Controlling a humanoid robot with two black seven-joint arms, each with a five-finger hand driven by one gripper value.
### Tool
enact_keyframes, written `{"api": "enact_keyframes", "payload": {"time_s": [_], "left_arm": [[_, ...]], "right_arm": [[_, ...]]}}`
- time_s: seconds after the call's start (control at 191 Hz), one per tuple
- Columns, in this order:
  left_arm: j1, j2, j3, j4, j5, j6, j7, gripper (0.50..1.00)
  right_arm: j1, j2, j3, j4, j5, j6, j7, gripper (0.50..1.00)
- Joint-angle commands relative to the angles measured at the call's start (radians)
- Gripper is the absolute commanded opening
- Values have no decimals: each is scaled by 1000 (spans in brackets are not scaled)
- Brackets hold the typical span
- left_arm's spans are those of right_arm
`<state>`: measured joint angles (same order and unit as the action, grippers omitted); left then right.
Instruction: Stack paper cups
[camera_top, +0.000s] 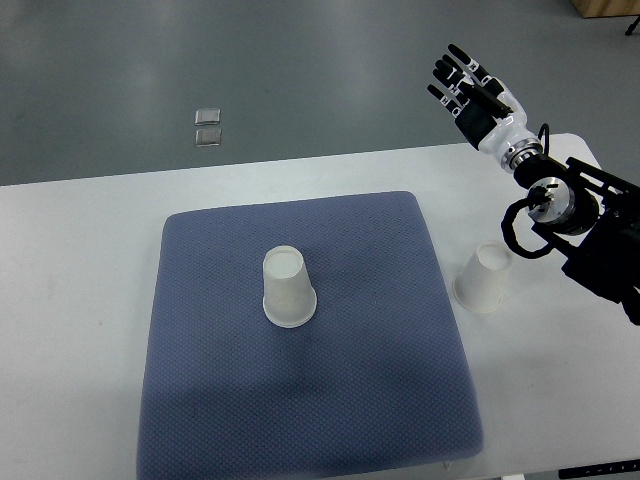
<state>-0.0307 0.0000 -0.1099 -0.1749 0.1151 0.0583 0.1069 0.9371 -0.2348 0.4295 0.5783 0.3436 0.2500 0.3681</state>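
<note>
A white paper cup (288, 288) stands upside down near the middle of the blue-grey mat (310, 400). A second white paper cup (484, 277) stands upside down on the white table just right of the mat. My right hand (462, 80) is raised beyond the table's far edge, above and behind the second cup, with fingers spread and holding nothing. Its arm (570, 205) comes in from the right edge, passing close to the right of the second cup. The left arm is out of view.
The white table (80, 300) runs across the picture with the grey floor beyond it. Two small clear squares (208, 127) lie on the floor left of centre. A brown corner (605, 8) shows at the top right.
</note>
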Motion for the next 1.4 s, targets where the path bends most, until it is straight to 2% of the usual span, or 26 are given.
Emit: {"api": "enact_keyframes", "payload": {"time_s": [0.0, 1.394], "left_arm": [[0, 0, 1, 0, 0, 0, -6, 1000], [6, 0, 9, 9, 0, 5, -6, 1000]], "right_arm": [[0, 0, 0, 0, 0, 0, 0, 913], [14, -14, -6, 5, -11, -17, -3, 913]]}}
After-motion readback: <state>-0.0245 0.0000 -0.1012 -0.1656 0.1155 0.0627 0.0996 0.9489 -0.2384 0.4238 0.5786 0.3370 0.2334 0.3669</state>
